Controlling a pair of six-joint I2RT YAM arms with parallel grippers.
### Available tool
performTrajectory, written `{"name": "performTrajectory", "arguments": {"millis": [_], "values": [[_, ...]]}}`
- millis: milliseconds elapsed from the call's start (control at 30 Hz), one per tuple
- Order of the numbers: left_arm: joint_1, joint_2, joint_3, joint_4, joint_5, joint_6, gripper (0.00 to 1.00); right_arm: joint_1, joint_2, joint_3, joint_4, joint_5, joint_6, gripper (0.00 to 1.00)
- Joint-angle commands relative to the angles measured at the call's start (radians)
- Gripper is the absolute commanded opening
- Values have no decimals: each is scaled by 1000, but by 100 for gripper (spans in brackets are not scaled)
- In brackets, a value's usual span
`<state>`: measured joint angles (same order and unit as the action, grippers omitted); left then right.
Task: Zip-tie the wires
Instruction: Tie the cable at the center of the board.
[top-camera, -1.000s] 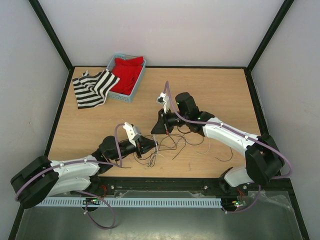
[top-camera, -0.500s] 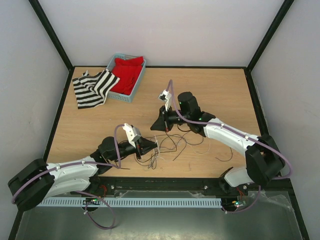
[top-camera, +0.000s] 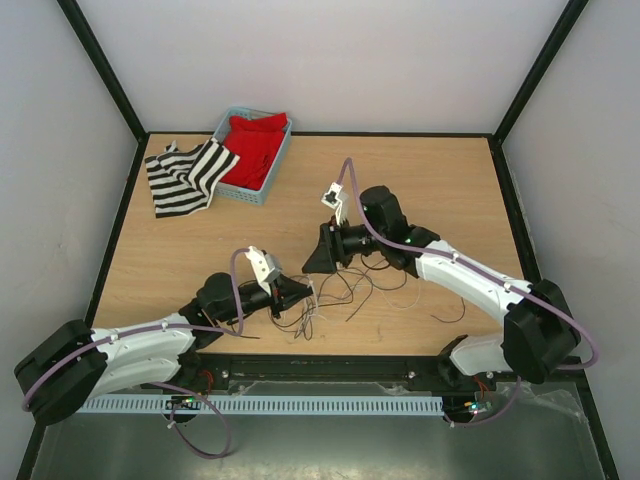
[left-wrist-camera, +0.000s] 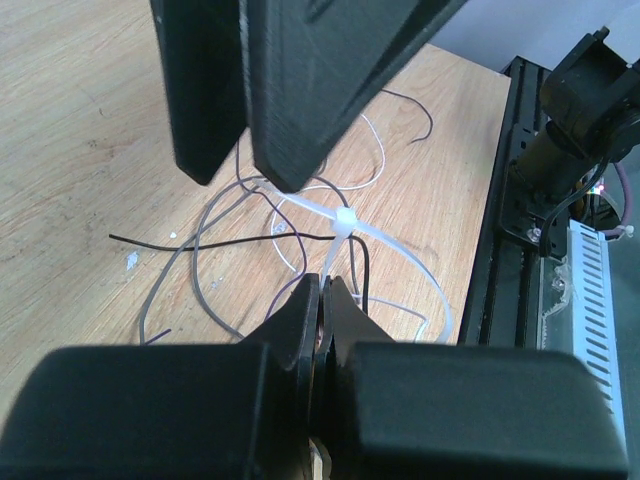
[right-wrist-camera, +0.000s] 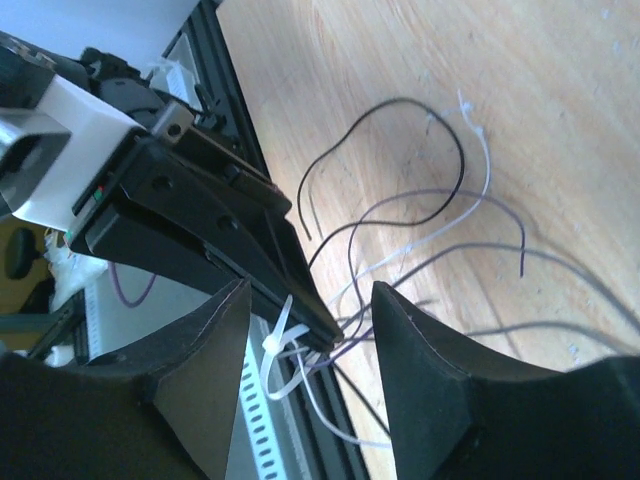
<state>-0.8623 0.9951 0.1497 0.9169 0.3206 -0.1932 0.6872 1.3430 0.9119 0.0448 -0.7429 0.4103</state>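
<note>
Left wrist view: the wires (left-wrist-camera: 200, 243) look thin, light and floppy, springing into loose loops on the table (left-wrist-camera: 80, 120) at frame centre. The left hand (left-wrist-camera: 322, 290) is pinched together on the white zip tie (left-wrist-camera: 345, 222), just below its head, which looks like the best place to hold it. The right hand (left-wrist-camera: 243, 183), fingers apart, hangs just above.

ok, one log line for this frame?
left tool: shut on zip tie | right tool: open, holding nothing | zip tie: looped, loose
</note>
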Motion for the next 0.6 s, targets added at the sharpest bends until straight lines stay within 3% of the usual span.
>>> {"name": "performTrajectory", "arguments": {"millis": [0, 267, 567], "values": [[8, -15, 2, 15, 0, 11, 0, -2, 10, 9, -115, -39, 23, 62], [8, -12, 8, -19, 4, 15, 0, 0, 9, 5, -132, -49, 25, 60], [8, 0, 13, -21, 8, 15, 0, 27, 58, 20, -129, -67, 30, 48]]}}
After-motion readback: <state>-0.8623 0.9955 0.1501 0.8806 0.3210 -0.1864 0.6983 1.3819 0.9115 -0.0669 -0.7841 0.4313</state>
